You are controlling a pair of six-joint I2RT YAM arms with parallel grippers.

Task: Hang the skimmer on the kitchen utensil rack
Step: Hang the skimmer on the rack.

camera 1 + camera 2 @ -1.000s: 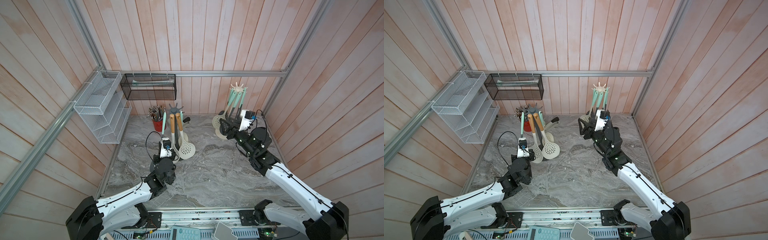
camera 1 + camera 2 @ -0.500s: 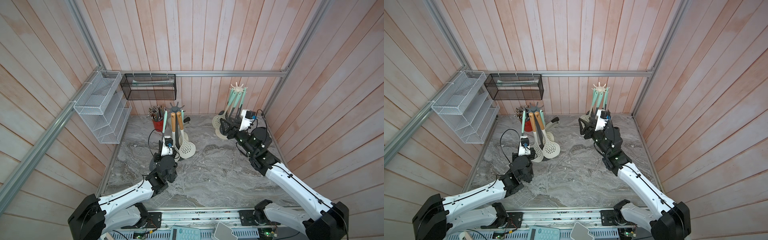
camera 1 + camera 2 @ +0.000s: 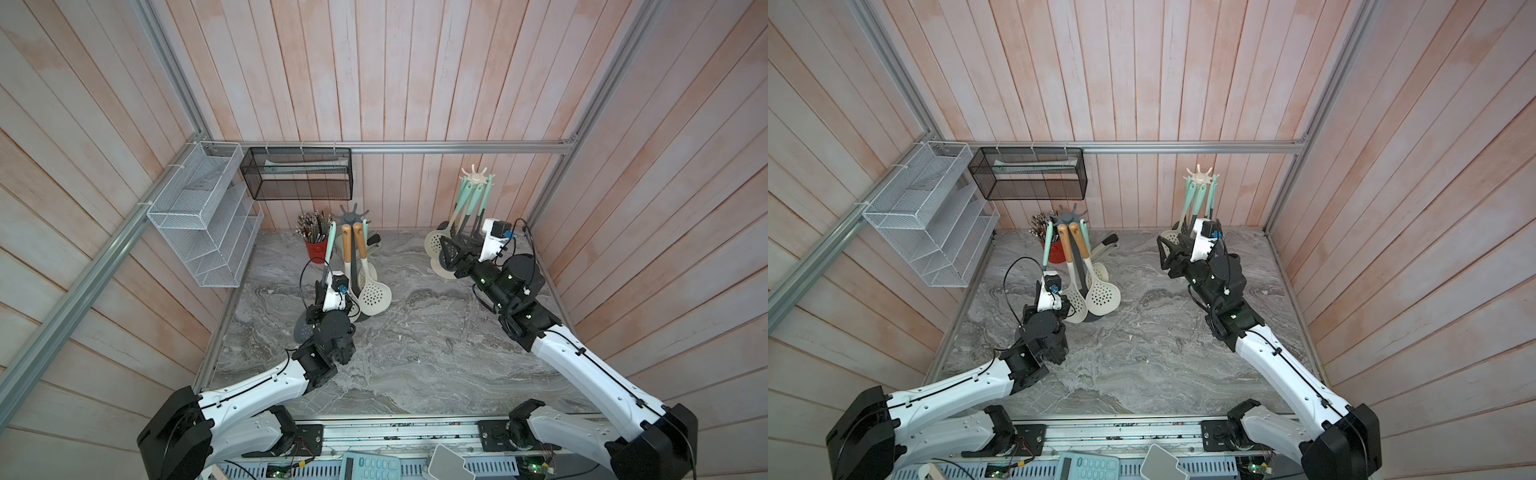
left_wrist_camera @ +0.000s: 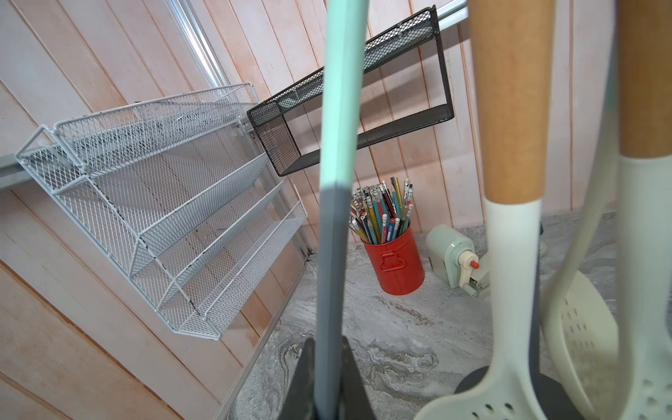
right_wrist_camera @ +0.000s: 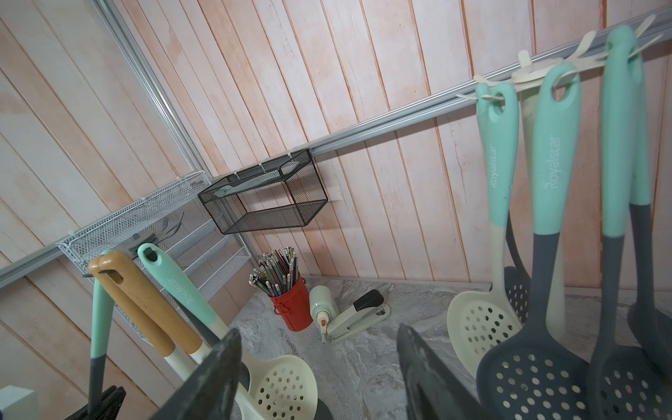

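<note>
Left wrist view: left pincer (image 4: 327, 385) pinching teal-grey skimmer (image 4: 340, 109) shaft, upright. We see it held still beside grey utensil rack (image 3: 353, 215); handle top near hooks, hanging not yet done. Right pincer (image 5: 320, 356) spread, empty.

Bright, diffuse light throughout; shadows on the marble tabletop (image 3: 415, 365) are faint and soft. Both top views are sharp, wall planks (image 3: 415, 83) splaying toward the edges. In the left wrist view the close teal skimmer handle (image 4: 340, 109) is blurred.
</note>
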